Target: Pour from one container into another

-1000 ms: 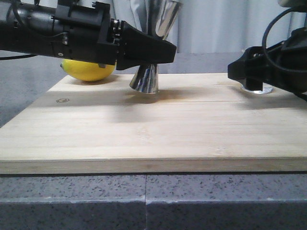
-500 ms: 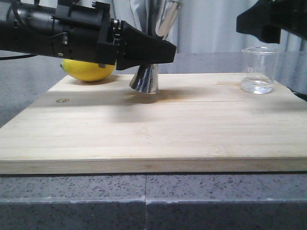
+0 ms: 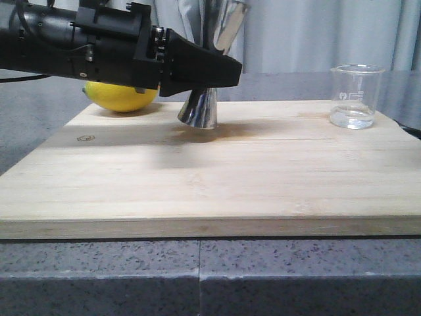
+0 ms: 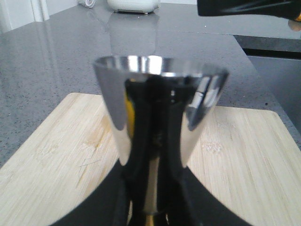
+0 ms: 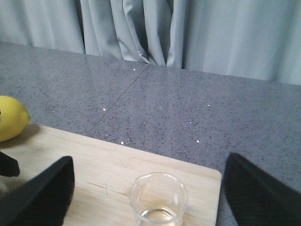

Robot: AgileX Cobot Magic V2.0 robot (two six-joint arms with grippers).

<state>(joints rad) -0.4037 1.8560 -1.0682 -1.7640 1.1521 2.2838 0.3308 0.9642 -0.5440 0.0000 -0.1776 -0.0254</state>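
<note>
The steel jigger (image 3: 199,110) is held at a tilt at the back left of the wooden board (image 3: 210,178). My left gripper (image 3: 220,71) is shut on its narrow waist, coming in from the left. In the left wrist view the jigger's upper cone (image 4: 160,108) fills the middle, with the gripper (image 4: 153,207) clamped just below it. The clear glass beaker (image 3: 356,95) stands alone at the back right corner with a little clear liquid in it. My right gripper (image 5: 150,190) hangs above the beaker (image 5: 159,197), open wide, with its fingers (image 5: 42,193) well apart from the glass. It is out of the front view.
A yellow lemon (image 3: 122,97) lies at the board's back left corner, behind my left arm and close to the jigger. The board rests on a speckled grey counter (image 3: 197,276). Grey curtains (image 5: 141,28) hang behind.
My right gripper has let go of the beaker and risen out of the front view. The beaker stays on the board. The left gripper and jigger have not moved.
</note>
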